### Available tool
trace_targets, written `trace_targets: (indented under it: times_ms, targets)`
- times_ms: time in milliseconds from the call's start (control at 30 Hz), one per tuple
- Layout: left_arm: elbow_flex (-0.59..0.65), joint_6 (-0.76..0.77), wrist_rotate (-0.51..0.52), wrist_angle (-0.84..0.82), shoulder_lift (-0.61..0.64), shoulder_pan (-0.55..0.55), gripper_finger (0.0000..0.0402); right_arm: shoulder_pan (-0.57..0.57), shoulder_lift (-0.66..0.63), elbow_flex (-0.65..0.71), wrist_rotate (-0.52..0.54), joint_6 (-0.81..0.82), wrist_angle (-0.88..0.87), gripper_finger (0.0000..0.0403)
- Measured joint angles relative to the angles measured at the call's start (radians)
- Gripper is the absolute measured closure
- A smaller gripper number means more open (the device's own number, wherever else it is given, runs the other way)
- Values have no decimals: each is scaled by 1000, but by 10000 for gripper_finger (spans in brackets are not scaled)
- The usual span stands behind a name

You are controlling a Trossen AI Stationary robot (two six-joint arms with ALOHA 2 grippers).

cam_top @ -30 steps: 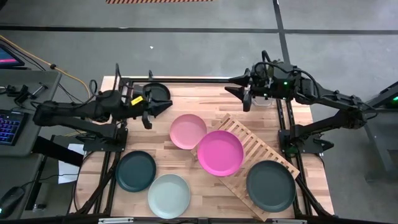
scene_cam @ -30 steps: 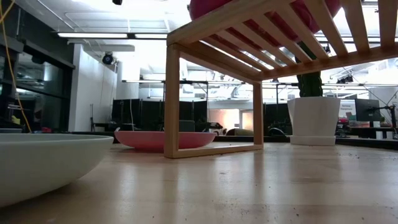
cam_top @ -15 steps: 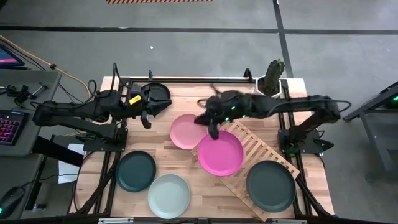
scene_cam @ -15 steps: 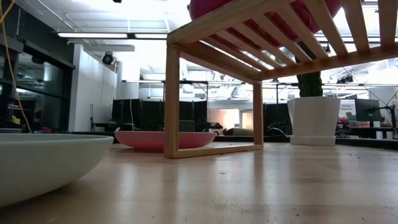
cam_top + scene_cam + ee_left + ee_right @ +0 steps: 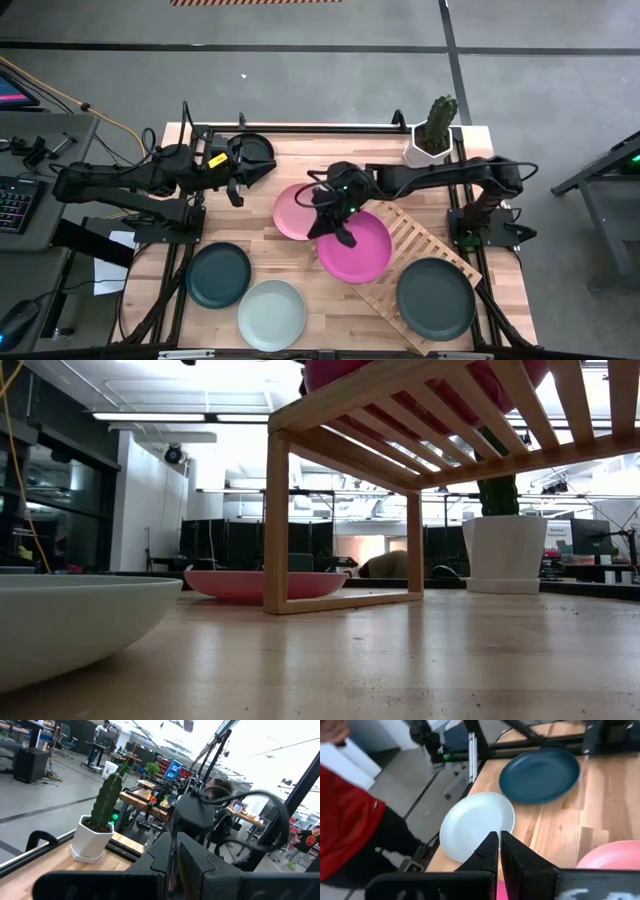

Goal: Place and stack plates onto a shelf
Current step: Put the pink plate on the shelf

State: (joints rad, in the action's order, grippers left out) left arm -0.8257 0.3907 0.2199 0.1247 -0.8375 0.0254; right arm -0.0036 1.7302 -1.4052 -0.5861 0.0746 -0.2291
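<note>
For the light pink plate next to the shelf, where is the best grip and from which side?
Probably its raised rim, pinched from above on the side facing the left arm. The light pink plate lies flat on the tabletop, and the right gripper and the magenta plate crowd its shelf side.

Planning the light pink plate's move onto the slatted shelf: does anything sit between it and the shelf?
Yes. The magenta plate already lies on the shelf end nearest the light pink plate, and the right tool hovers over where the two plates meet. A dark plate fills the far end.
</note>
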Motion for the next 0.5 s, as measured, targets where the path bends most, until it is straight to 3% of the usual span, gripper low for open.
trace_targets:
  times_ms: [267, 500]
  targets:
    - [0, 0, 0, 0, 0, 0, 381, 6, 21, 0, -13, -57, -29, 402]
    - [0, 1, 0, 0, 0, 0, 380, 6, 21, -2, 42, -129, -174, 403]
